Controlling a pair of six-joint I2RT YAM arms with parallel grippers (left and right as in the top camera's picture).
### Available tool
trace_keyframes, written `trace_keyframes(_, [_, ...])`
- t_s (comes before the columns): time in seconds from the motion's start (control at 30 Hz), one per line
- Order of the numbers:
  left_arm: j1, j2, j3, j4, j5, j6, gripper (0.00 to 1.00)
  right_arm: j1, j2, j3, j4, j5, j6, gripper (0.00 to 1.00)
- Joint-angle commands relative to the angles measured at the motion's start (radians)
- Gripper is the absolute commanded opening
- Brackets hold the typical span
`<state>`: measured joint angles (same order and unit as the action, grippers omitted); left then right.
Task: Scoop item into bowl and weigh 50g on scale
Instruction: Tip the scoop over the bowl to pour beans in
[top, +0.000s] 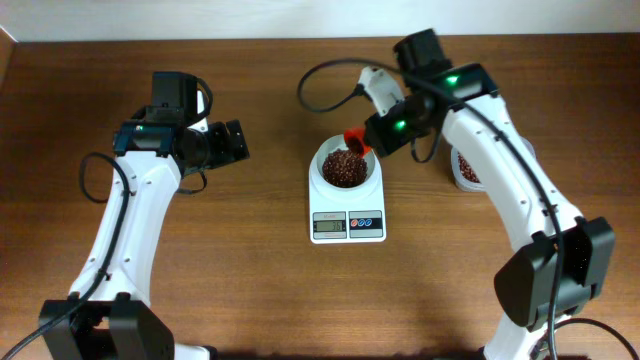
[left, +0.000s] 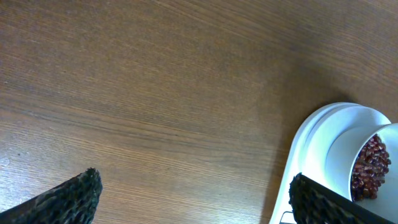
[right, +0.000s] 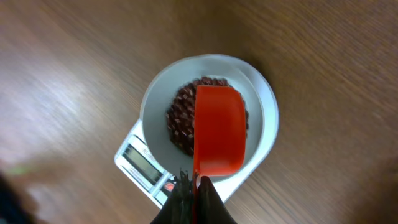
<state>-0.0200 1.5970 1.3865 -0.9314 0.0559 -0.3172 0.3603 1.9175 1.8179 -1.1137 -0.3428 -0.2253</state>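
Observation:
The white bowl (top: 345, 168) stands on the white scale (top: 347, 226) at table centre and holds a heap of dark red-brown beans (top: 343, 167). My right gripper (top: 385, 128) is shut on the handle of a red scoop (top: 356, 140), held over the bowl's far right rim. In the right wrist view the scoop (right: 217, 130) hangs over the beans (right: 180, 115) in the bowl (right: 155, 106), and the gripper (right: 194, 186) pinches its handle. My left gripper (top: 235, 140) is open and empty, left of the scale; its fingers (left: 193, 193) frame bare wood, with the bowl (left: 345, 149) at right.
A second container with beans (top: 466, 170) sits at the right, partly hidden behind my right arm. A black cable (top: 330, 75) loops over the table behind the scale. The scale's display (top: 328, 225) and buttons (top: 365, 217) face the front edge.

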Motion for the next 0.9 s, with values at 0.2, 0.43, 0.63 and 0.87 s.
trace_keyframes(0.2, [-0.003,0.009,0.005,0.002,0.008,0.004,0.99,0.150,-0.003,0.024,-0.005,0.363,-0.090,0.04])
trace_keyframes(0.43, [-0.003,0.009,0.005,0.002,0.008,0.004,0.99,0.171,-0.003,0.024,0.003,0.367,-0.112,0.04])
trace_keyframes(0.63, [-0.003,0.009,0.005,0.002,0.008,0.004,0.99,0.166,-0.003,0.024,0.016,0.356,-0.106,0.04])
trace_keyframes(0.87, [-0.003,0.009,0.005,0.002,0.008,0.004,0.99,0.118,-0.003,0.024,0.021,0.214,-0.101,0.04])
